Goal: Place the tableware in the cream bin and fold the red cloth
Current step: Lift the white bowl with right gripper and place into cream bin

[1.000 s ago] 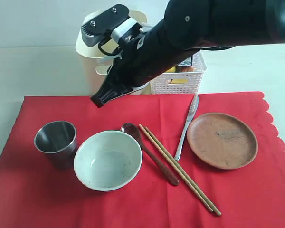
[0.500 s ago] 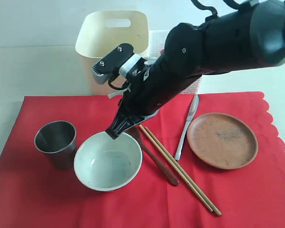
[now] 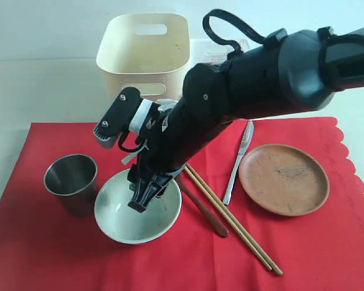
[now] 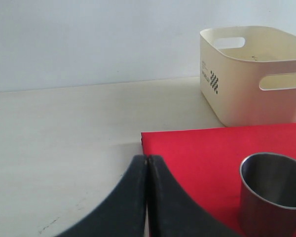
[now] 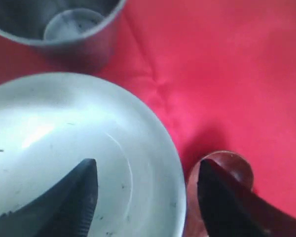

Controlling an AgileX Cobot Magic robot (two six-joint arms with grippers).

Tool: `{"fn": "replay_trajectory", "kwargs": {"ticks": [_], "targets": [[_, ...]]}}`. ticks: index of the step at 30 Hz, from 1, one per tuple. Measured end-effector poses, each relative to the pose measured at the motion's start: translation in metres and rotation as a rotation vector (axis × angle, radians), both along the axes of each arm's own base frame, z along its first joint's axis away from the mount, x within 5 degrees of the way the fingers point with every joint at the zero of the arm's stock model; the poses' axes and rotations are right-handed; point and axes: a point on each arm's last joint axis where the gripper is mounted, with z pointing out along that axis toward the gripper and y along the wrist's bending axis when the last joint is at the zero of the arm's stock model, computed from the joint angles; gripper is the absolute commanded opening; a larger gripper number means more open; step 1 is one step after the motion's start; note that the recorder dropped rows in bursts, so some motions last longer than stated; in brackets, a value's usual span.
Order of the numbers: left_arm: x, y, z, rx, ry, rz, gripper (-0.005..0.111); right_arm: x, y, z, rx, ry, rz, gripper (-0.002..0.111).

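Bright, even, diffuse light. Soft shadows lie beside the steel cup (image 3: 71, 182) and under the near rim of the round plate (image 3: 284, 179). The pale speckled bowl (image 5: 54, 133) carries a mild sheen in the right wrist view, which is blurred throughout.

A plain pale wall (image 4: 89, 39) stands behind a smooth, cream-white table (image 4: 64, 148). The light is soft and even, with only faint shadows.

The pale worktop (image 3: 48, 91) carries the wide red cloth (image 3: 327, 242), spread flat, and the cream bin (image 3: 142, 57) standing just beyond the cloth's far edge.
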Motion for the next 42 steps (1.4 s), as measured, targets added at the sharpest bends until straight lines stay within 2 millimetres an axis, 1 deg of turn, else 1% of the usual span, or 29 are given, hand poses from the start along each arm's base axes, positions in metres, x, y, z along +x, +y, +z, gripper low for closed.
{"fn": "replay_trajectory", "kwargs": {"ticks": [1,2,4,5,6,7,8,11,14,15,19,22,27,33,37,40,41,42], "targets": [[0.000,0.000,0.000,0.000,0.000,0.000,0.002,0.002,-0.001,-0.006,-0.014,0.007,-0.002,0.058],[0.000,0.000,0.000,0.000,0.000,0.000,0.002,0.005,-0.002,-0.017,-0.039,0.011,0.002,0.058],[0.000,0.000,0.000,0.000,0.000,0.000,0.002,0.006,-0.003,-0.025,-0.063,0.009,0.016,0.052],[0.000,0.000,0.000,0.000,0.000,0.000,0.002,0.006,-0.003,-0.025,-0.064,0.008,0.017,0.049],[0.000,0.000,0.000,0.000,0.000,0.000,0.002,0.006,-0.003,-0.025,-0.065,0.005,0.020,0.041],[0.000,0.000,0.000,0.000,0.000,0.000,0.002,0.006,-0.003,-0.025,-0.066,0.001,0.022,0.036],[0.000,0.000,0.000,0.000,0.000,0.000,0.002,0.006,-0.003,-0.025,-0.067,0.000,0.024,0.027],[0.000,0.000,0.000,0.000,0.000,0.000,0.002,0.006,-0.003,-0.025,-0.069,-0.005,0.028,0.013],[0.000,0.000,0.000,0.000,0.000,0.000,0.002,0.006,-0.002,-0.024,-0.058,0.001,0.014,0.002],[0.000,0.000,0.000,0.000,0.000,0.000,0.002,0.006,-0.002,-0.023,-0.055,0.000,0.013,0.000],[0.000,0.000,0.000,0.000,0.000,0.000,0.002,0.006,-0.002,-0.022,-0.054,0.002,0.012,0.000],[0.000,0.000,0.000,0.000,0.000,0.000,0.002,0.005,-0.003,-0.018,-0.051,0.000,0.016,0.000],[0.000,0.000,0.000,0.000,0.000,0.000,0.002,0.001,-0.006,0.001,-0.039,-0.005,0.028,0.000],[0.000,0.000,0.000,0.000,0.000,0.000,0.002,-0.004,-0.012,0.032,-0.021,-0.051,0.058,0.000],[0.000,0.000,0.000,0.000,0.000,0.000,0.002,-0.007,-0.017,0.060,0.016,-0.131,0.072,0.000],[0.000,0.000,0.000,0.000,0.000,0.000,0.002,-0.006,-0.020,0.082,0.059,-0.233,0.079,0.000],[0.000,0.000,0.000,0.000,0.000,0.000,0.002,-0.005,-0.021,0.098,0.109,-0.315,0.064,0.000],[0.000,0.000,0.000,0.000,0.000,0.000,0.002,-0.003,-0.022,0.105,0.140,-0.356,0.051,0.000]]}}
